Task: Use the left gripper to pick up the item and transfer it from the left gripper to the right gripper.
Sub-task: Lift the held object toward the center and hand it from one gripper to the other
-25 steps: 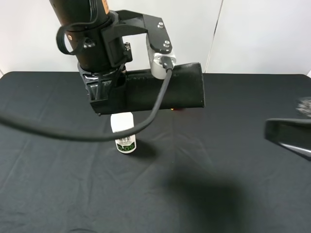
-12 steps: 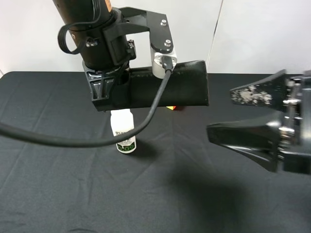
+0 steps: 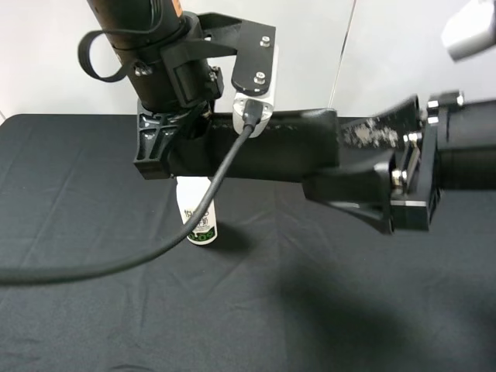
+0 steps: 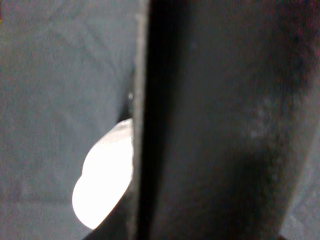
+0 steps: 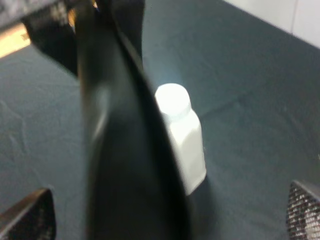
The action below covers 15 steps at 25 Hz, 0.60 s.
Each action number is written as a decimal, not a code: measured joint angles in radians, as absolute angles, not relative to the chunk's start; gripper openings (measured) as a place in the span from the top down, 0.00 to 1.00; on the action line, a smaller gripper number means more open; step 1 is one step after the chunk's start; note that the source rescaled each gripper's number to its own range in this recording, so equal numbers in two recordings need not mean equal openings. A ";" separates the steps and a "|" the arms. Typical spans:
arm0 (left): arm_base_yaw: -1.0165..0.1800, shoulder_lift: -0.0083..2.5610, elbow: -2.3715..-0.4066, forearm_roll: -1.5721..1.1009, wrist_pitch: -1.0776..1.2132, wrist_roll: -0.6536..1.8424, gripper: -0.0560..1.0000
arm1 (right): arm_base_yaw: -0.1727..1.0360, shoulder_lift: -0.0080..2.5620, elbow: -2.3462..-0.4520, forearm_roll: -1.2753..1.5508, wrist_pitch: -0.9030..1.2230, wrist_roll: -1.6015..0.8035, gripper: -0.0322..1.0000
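A worktop (image 3: pixel 70 310) draped in a matte black cloth (image 3: pixel 232 341) fills the lower part of the high view, lightly creased and reaching both side edges. Behind it stands a plain white wall (image 3: pixel 411 54), split by a thin dark seam (image 3: pixel 346 43) that leans a little off vertical. The light is soft and even, leaving a broad blurred shadow (image 3: pixel 341 302) on the cloth toward the near right. The right wrist view shows the same cloth, with a strip of white wall beyond its far edge.

- Left gripper (image 3: pixel 167 155) hangs from above, pointing down, jaws clamped on the case (image 3: pixel 287 147).
- Right gripper (image 3: pixel 329 164) lies level, pointing in from the right, jaws spread wide, one finger above the case's end, one below.
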State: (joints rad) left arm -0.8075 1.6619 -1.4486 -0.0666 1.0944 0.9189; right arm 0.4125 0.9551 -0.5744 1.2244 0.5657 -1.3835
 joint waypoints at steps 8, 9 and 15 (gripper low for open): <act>-0.807 1.662 -1.449 -0.112 1.065 0.984 0.94 | 0.413 1.072 -0.659 1.268 0.674 -1.441 0.00; -0.807 1.662 -1.449 -0.112 1.065 0.985 0.94 | 0.413 1.081 -0.663 1.280 0.679 -1.452 0.00; -0.807 1.662 -1.449 -0.112 1.035 0.985 0.94 | 0.413 1.104 -0.666 1.347 0.701 -1.524 0.00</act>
State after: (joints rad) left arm -0.8075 1.6619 -1.4486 -0.1116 1.0348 0.9853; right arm 0.4125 1.1041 -0.6665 1.3470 0.7006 -1.5237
